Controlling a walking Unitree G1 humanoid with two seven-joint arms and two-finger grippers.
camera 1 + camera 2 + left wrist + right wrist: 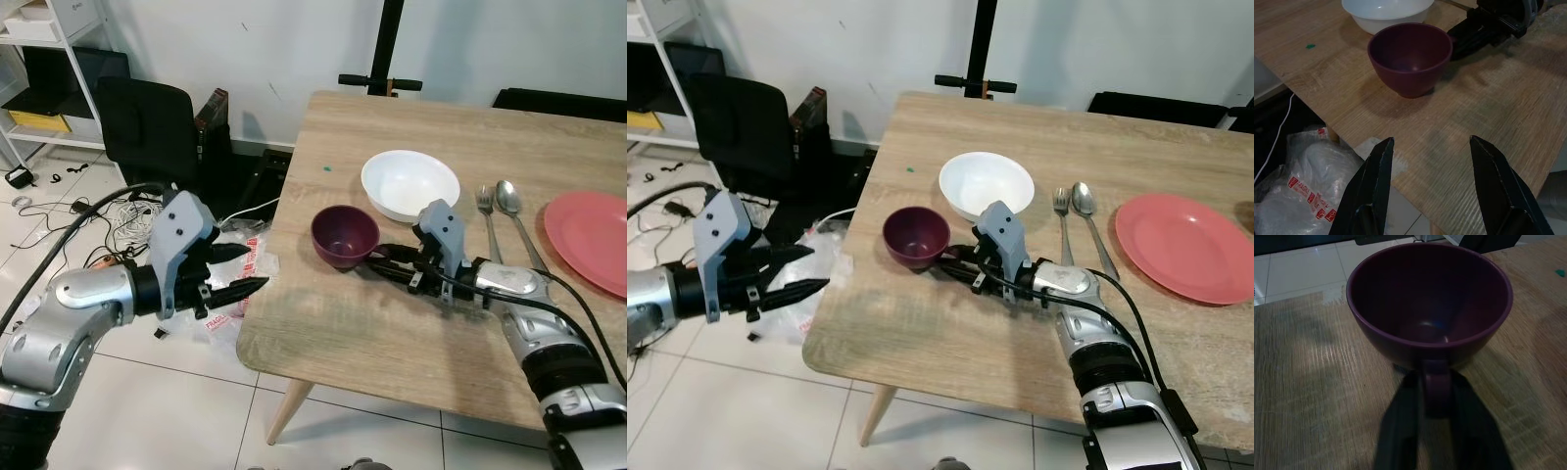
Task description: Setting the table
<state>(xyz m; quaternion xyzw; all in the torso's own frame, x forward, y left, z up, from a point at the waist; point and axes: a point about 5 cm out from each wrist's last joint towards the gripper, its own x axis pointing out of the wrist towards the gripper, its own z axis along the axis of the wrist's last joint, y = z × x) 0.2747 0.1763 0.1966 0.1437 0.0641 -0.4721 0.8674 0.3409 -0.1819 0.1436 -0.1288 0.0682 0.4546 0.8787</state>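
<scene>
Right end effector [384,258] is clenched on the handle of the purple cup [344,236], which sits upright on the tabletop [392,333] just beside the white bowl [409,184], probably steadying it for placement; left end effector [250,268] hangs released off the edge

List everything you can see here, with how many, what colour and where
Cup: 1, maroon, table's left part.
Bowl: 1, white, behind cup.
Fork: 1, silver, right of bowl.
Spoon: 1, silver, beside fork.
Plate: 1, pink, table's right edge.
Table: 1, light wood.
Chair: 1, black, floor left.
Plastic bag: 1, clear, floor by table corner.
Right gripper: fingers either side of cup's handle.
Left gripper: open, off table's left edge.
</scene>
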